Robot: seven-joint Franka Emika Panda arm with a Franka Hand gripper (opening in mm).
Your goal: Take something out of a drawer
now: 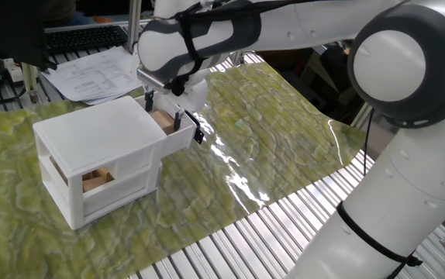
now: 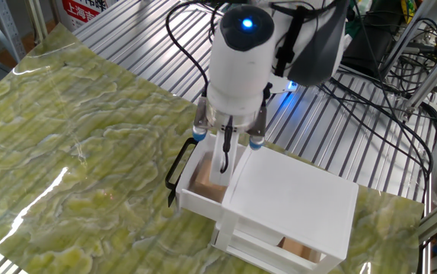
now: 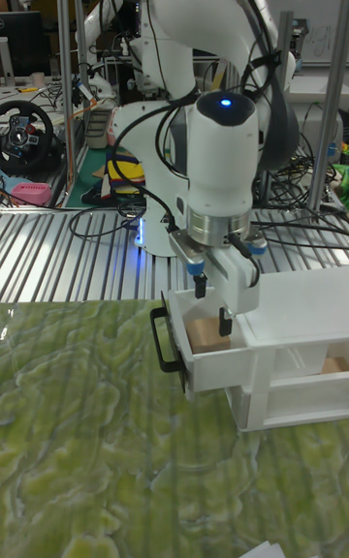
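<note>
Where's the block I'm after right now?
The block lies inside the pulled-out upper drawer of the white box, on the black-handle side, with the open gripper straddling it from above.

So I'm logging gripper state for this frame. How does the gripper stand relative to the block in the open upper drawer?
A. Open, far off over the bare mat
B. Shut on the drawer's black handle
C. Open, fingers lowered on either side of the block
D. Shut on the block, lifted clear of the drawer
C: the gripper is open, its fingers down in the upper drawer on either side of the block.
</note>
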